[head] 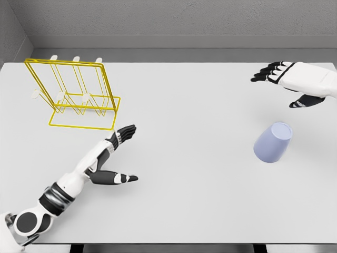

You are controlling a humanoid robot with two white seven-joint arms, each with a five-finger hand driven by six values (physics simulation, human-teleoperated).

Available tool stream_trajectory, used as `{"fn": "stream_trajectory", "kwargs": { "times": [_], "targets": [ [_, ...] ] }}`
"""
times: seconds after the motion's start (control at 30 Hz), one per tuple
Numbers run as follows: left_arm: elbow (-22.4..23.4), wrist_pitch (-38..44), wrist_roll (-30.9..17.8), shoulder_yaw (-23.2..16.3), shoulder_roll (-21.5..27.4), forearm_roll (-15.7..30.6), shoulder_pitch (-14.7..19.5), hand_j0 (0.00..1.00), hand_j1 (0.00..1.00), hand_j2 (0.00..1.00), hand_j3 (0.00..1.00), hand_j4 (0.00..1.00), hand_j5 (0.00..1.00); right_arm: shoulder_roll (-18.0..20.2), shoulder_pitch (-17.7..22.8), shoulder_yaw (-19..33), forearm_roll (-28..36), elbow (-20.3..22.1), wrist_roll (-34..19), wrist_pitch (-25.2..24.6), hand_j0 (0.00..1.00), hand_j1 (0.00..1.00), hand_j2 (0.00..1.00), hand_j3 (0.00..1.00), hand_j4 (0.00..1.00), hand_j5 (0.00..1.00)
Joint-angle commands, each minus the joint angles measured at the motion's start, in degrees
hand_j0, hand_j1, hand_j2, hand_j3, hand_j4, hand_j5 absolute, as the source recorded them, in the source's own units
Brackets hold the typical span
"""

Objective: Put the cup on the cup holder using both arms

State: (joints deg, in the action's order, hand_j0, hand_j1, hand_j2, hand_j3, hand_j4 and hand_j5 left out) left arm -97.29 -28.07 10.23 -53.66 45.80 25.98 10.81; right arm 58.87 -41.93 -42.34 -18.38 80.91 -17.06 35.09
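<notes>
Cup (273,143) on counter (200,200), upside down, just below right hand (295,79); fingers spread wide, holding nothing. Left hand (113,158) also open, near holder (73,95). Could tip over if nudged sideways during grasp.

Bare simulated test bench: plain white table (184,95), featureless grey walls (184,18).

One head camera looks steeply down and forward over the whole table (189,211) toward the back wall (184,18).
</notes>
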Motion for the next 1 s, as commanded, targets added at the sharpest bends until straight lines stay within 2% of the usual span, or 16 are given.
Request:
{"fn": "stream_trajectory", "kwargs": {
  "times": [0.0, 0.17, 0.27, 0.33, 0.4, 0.5, 0.63, 0.73, 0.8, 0.87, 0.97],
  "targets": [
    [-0.4, 4.6, -5.0, 2.9, -0.2, -0.1, 0.0, 1.0, 1.0, 1.0, 1.0, 1.0, 1.0, 0.1, 0.0, 0.0, 0.4, 0.1, -0.3, -0.1, 1.0, 1.0, 1.0, 1.0, 1.0, 1.0],
    [-1.1, 4.7, -4.9, 2.9, -0.3, 0.7, 0.3, 1.0, 1.0, 1.0, 1.0, 1.0, 1.0, 0.4, 0.5, -0.1, 0.4, -0.6, -0.3, -0.1, 1.0, 1.0, 1.0, 1.0, 1.0, 1.0],
    [-1.1, 4.6, -4.9, 2.9, 0.2, 2.8, 0.2, 1.0, 1.0, 1.0, 1.0, 1.0, 1.0, 2.9, 0.9, 0.0, 0.3, -1.0, -1.1, -0.1, 1.0, 1.0, 1.0, 1.0, 1.0, 1.0],
    [-1.1, 4.5, -4.9, 3.0, -0.4, 3.2, 0.2, 1.0, 1.0, 1.0, 1.0, 1.0, 1.0, 3.4, 3.1, 0.1, 0.3, -0.7, -2.9, -0.1, 1.0, 1.0, 1.0, 1.0, 1.0, 1.0],
    [-1.1, 4.3, -4.9, 3.0, -0.5, 3.8, 0.1, 1.0, 1.0, 1.0, 1.0, 1.0, 1.0, 3.8, 3.3, -0.1, 0.2, 0.1, -3.0, -0.1, 1.0, 1.0, 1.0, 1.0, 1.0, 1.0],
    [-1.3, 4.3, -4.9, 3.7, -0.4, 3.9, 0.0, 1.0, 1.0, 1.0, 1.0, 1.0, 1.0, 6.6, 4.5, 0.1, 0.2, 2.3, -3.9, -0.1, 1.0, 1.0, 1.0, 1.0, 1.0, 1.0],
    [-1.3, 3.4, -4.7, 3.7, 0.3, 5.4, 0.1, 1.0, 1.0, 1.0, 1.0, 1.0, 1.0, 6.8, 5.9, 0.0, 0.2, 3.8, -4.7, -0.1, 1.0, 1.0, 1.0, 1.0, 1.0, 1.0],
    [-1.3, -0.8, -4.5, 3.7, 0.3, 6.0, -0.2, 1.0, 1.0, 1.0, 1.0, 1.0, 1.0, 7.3, 6.7, 0.2, 0.2, 6.7, -4.9, -0.1, 1.0, 1.0, 1.0, 1.0, 1.0, 1.0],
    [-1.3, -1.5, -4.4, 4.1, 0.2, 5.9, -1.3, 1.0, 1.0, 1.0, 1.0, 1.0, 1.0, 7.0, 6.8, 0.2, 0.2, 7.3, -5.0, -0.1, 1.0, 1.0, 1.0, 1.0, 1.0, 1.0],
    [-1.3, -3.0, -4.9, 8.0, 0.2, 5.8, -4.4, 1.0, 1.0, 1.0, 1.0, 1.0, 1.0, 6.9, 7.2, 0.2, 0.1, 7.7, -5.0, -0.1, 1.0, 1.0, 1.0, 1.0, 1.0, 1.0],
    [-1.7, -3.0, -5.0, 8.7, -0.2, 5.7, -4.9, 1.0, 1.0, 1.0, 1.0, 1.0, 1.0, 6.5, 8.4, 0.1, 0.2, 8.1, -5.9, -0.1, 1.0, 1.0, 1.0, 1.0, 1.0, 1.0]
  ]
}}
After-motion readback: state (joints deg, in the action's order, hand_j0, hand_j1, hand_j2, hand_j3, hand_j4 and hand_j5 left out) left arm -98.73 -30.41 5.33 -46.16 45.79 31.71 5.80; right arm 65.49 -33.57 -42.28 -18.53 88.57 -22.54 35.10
